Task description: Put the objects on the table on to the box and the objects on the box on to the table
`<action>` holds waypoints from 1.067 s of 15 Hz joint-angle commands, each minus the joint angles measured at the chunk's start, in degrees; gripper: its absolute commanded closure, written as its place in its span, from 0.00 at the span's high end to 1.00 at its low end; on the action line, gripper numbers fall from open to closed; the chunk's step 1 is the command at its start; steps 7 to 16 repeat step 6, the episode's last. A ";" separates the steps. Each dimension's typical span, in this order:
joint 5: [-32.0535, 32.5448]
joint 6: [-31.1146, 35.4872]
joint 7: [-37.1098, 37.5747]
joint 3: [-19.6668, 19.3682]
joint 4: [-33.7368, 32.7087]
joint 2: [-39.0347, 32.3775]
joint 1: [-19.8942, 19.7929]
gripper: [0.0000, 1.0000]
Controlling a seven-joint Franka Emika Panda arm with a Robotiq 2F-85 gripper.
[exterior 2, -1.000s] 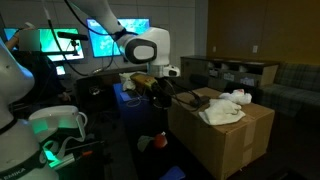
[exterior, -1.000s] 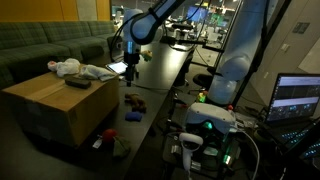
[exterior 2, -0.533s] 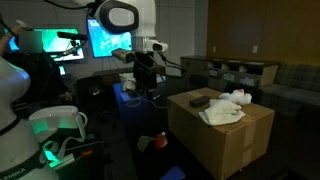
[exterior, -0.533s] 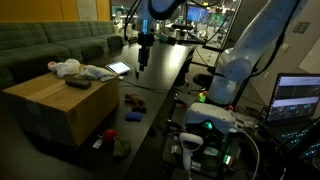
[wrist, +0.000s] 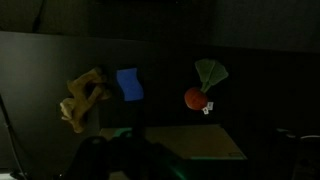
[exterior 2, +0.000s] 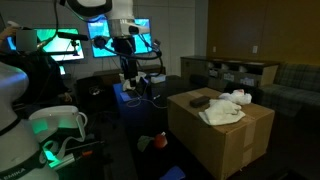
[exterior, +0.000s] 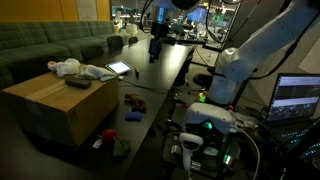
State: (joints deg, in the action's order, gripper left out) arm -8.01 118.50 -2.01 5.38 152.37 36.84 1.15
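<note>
A cardboard box [exterior: 60, 105] stands on the dark table [exterior: 160, 85] and shows in both exterior views [exterior 2: 225, 135]. On the box lie a white cloth bundle [exterior: 78, 70] [exterior 2: 228, 105] and a dark flat object [exterior: 77, 83] [exterior 2: 198, 101]. The wrist view shows a yellow-brown toy [wrist: 82, 97], a blue block [wrist: 129, 84] and a red radish toy with green leaves [wrist: 200, 92] on the dark surface, with the box corner [wrist: 195, 142] below them. My gripper [exterior: 155, 50] [exterior 2: 128, 75] hangs high above the table, holding nothing visible. Its jaws are too dark to read.
A tablet [exterior: 118, 68] lies on the table at its couch side. A green couch [exterior: 50, 45] runs behind the box. Glowing equipment and cables [exterior: 205, 135] sit at the table's near end. A laptop screen [exterior: 298, 98] stands nearby. Monitors [exterior 2: 120, 38] stand behind the arm.
My gripper has risen from low over the table near the box and moved away along the table, further from the box. The objects on the box and table have not moved.
</note>
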 commanded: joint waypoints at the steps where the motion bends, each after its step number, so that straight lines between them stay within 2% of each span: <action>1: 2.03 2.49 3.58 -0.05 2.89 6.02 0.24 1.00; 3: 1.65 5.46 4.81 0.09 4.39 7.49 0.52 1.00; 4: 1.62 2.20 3.25 -0.90 1.93 4.19 0.99 1.00; 16: 1.63 3.48 3.91 -0.82 2.92 5.49 0.93 1.00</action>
